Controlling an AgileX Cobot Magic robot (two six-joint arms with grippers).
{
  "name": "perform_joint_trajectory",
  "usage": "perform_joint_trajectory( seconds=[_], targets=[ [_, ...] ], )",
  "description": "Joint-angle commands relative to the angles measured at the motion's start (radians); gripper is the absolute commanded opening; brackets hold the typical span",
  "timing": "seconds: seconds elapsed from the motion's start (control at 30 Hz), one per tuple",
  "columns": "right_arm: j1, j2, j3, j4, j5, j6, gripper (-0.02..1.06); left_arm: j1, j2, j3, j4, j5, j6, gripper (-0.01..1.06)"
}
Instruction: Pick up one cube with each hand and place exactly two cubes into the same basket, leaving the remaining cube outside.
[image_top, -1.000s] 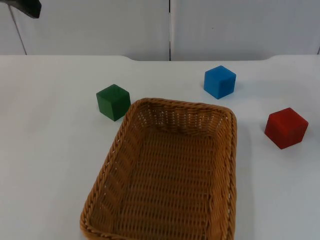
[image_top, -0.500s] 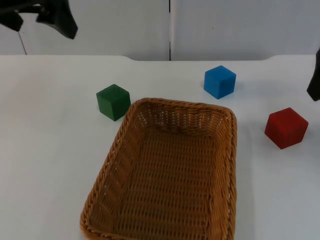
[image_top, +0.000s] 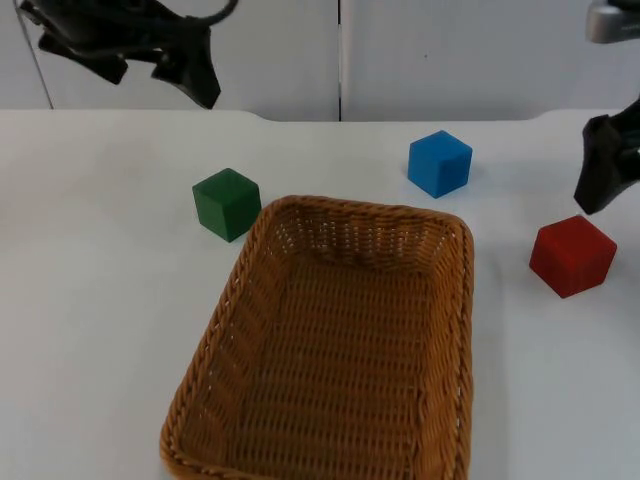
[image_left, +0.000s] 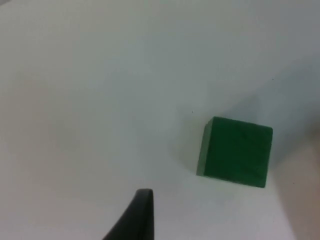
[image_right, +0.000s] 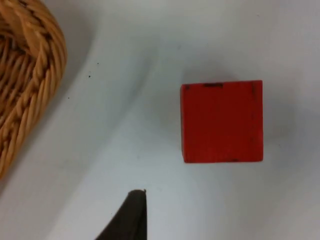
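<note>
Blue cube (image_top: 439, 163) near basket's (image_top: 452, 228) far rim, apart from red cube (image_top: 572, 256).

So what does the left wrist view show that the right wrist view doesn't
Left wrist view alone: the green cube, sitting on the table with nothing touching it. Right wrist view alone: the red cube, also untouched, and a stretch of the basket rim off to one side of it, apart from the cube. Both share the white table and one black fingertip each.
</note>
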Motion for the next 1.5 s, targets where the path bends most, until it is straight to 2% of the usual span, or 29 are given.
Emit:
perform_joint_trajectory(
  seconds=[0.0, 0.13, 0.27, 0.63, 0.83, 1.1, 1.47],
  targets=[
    [0.006, 0.012, -0.013, -0.006, -0.016, -0.005, 1.05, -0.009, 0.028, -0.029, -0.012, 0.02, 0.02, 1.05],
    [0.006, 0.051, -0.013, -0.015, -0.054, -0.009, 1.05, -0.01, 0.126, -0.118, -0.008, 0.069, 0.04, 1.05],
    [0.006, 0.078, -0.013, -0.015, -0.056, -0.024, 1.05, -0.01, 0.178, -0.154, -0.008, 0.075, 0.051, 1.05],
    [0.006, 0.134, -0.013, -0.015, -0.07, -0.024, 1.05, -0.018, 0.272, -0.166, -0.022, 0.067, 0.109, 1.05],
    [0.006, 0.17, -0.013, -0.01, -0.071, -0.024, 1.05, -0.023, 0.307, -0.166, -0.027, 0.016, 0.119, 1.05],
    [0.006, 0.187, -0.013, -0.01, -0.085, -0.024, 1.05, -0.023, 0.358, -0.168, -0.042, -0.004, 0.132, 1.05],
    [0.006, 0.189, -0.013, -0.01, -0.181, -0.024, 1.05, -0.023, 0.406, -0.168, -0.068, -0.042, 0.153, 1.05]
  ],
)
